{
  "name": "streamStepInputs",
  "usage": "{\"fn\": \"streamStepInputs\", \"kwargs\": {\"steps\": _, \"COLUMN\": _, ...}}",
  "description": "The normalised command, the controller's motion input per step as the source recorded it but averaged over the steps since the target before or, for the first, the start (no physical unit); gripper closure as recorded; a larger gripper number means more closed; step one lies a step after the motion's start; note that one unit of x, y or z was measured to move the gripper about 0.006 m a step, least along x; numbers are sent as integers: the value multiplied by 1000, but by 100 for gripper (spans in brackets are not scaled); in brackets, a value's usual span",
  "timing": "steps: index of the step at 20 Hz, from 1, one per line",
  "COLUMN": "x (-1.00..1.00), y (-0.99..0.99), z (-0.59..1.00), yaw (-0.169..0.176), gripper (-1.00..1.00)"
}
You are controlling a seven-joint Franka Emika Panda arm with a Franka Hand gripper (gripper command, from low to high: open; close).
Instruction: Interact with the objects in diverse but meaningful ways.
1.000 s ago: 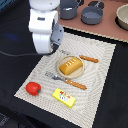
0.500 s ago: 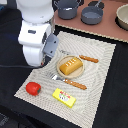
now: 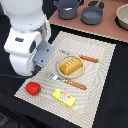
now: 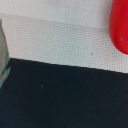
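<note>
A red tomato [image 3: 33, 88] lies at the placemat's near corner on the exterior view's left; the wrist view catches its red edge [image 4: 120, 25]. Beside it sits a yellow butter block [image 3: 64, 97]. A golden bread loaf [image 3: 70, 65] rests on a small plate mid-mat, with an orange-handled fork [image 3: 70, 82] and knife [image 3: 86, 58] either side. A grey-blue two-handled pot [image 3: 67, 8] and a grey pan [image 3: 92, 14] stand at the back. The white arm [image 3: 26, 42] hangs over the mat's left edge, near the tomato. Its gripper fingers are visible below the arm's body.
The striped placemat [image 3: 102, 75] lies on a black table. A brown board [image 3: 107, 31] at the back carries the pot and pan. A beige bowl [image 3: 123, 16] sits at the back on the exterior view's right.
The arm has moved toward the exterior view's near left, along the mat's left edge to near the tomato. The objects have not moved.
</note>
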Motion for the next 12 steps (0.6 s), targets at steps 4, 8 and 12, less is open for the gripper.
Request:
{"fn": "streamStepInputs", "kwargs": {"steps": 4, "x": 226, "y": -654, "z": 0, "yaw": 0, "gripper": -100}}
{"fn": "streamStepInputs", "kwargs": {"steps": 8, "x": 319, "y": -581, "z": 0, "yaw": -11, "gripper": -100}}
{"fn": "streamStepInputs", "kwargs": {"steps": 12, "x": 396, "y": -485, "z": 0, "yaw": -29, "gripper": -100}}
